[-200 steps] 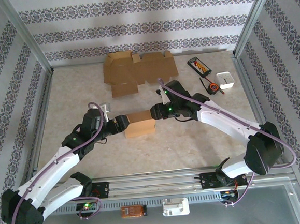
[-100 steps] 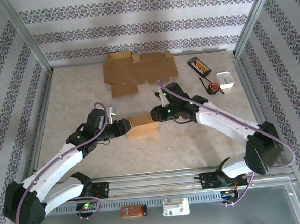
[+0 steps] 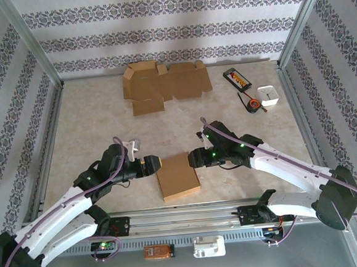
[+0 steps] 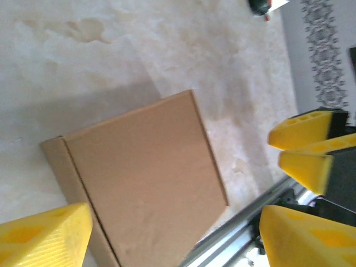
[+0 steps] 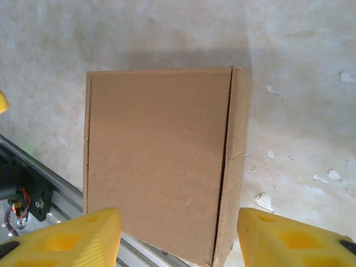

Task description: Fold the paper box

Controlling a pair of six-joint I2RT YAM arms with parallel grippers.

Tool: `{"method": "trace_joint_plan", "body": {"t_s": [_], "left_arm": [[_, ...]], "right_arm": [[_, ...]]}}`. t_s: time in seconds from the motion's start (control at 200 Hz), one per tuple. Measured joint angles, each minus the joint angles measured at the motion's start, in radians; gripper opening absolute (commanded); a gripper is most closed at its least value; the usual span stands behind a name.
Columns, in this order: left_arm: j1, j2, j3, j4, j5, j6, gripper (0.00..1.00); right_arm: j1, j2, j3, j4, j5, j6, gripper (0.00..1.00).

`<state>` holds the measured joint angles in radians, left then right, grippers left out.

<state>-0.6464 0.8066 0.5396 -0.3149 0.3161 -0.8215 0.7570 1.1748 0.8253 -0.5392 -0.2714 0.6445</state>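
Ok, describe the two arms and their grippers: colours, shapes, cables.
The left arm and right arm have white shells with black joints. A purple cable runs along each, and a small green light glows near each wrist. The left gripper and right gripper are black with wedge-shaped yellow fingers.

The paper box (image 3: 177,175) is no longer clamped upright between the end effectors and now lies flat on the surface between them. The left end effector (image 3: 152,164) and right end effector (image 3: 193,159) have released it, and their jaws stand spread.
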Motion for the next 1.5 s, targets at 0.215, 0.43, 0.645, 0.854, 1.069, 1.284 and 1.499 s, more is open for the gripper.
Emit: {"method": "trace_joint_plan", "body": {"t_s": [0.215, 0.43, 0.645, 0.854, 1.069, 1.284, 1.499], "left_arm": [[-0.063, 0.141, -0.036, 0.033, -0.035, -0.034, 0.82], [-0.153, 0.337, -0.07, 0.218, -0.003, -0.11, 0.63], [-0.174, 0.553, 0.025, 0.307, -0.052, -0.125, 0.57], [-0.175, 0.872, 0.266, 0.481, -0.138, -0.071, 0.55], [-0.156, 1.258, 0.703, 0.584, -0.208, 0.017, 0.51], [-0.146, 1.5, 1.054, 0.565, -0.312, 0.121, 0.5], [-0.144, 1.609, 1.204, 0.566, -0.374, 0.138, 0.6]], "right_arm": [[0.001, 0.147, -0.042, 0.066, -0.023, 0.009, 0.73], [0.036, 0.249, -0.058, 0.122, -0.077, 0.027, 0.62], [-0.004, 0.172, -0.121, 0.133, 0.046, 0.107, 0.53], [-0.179, 0.122, -0.161, 0.17, 0.198, 0.132, 0.53], [-0.399, 0.181, -0.116, 0.239, 0.369, 0.059, 0.54], [-0.556, 0.376, 0.055, 0.304, 0.421, -0.079, 0.57], [-0.652, 0.558, 0.219, 0.322, 0.376, -0.201, 0.62]]}}
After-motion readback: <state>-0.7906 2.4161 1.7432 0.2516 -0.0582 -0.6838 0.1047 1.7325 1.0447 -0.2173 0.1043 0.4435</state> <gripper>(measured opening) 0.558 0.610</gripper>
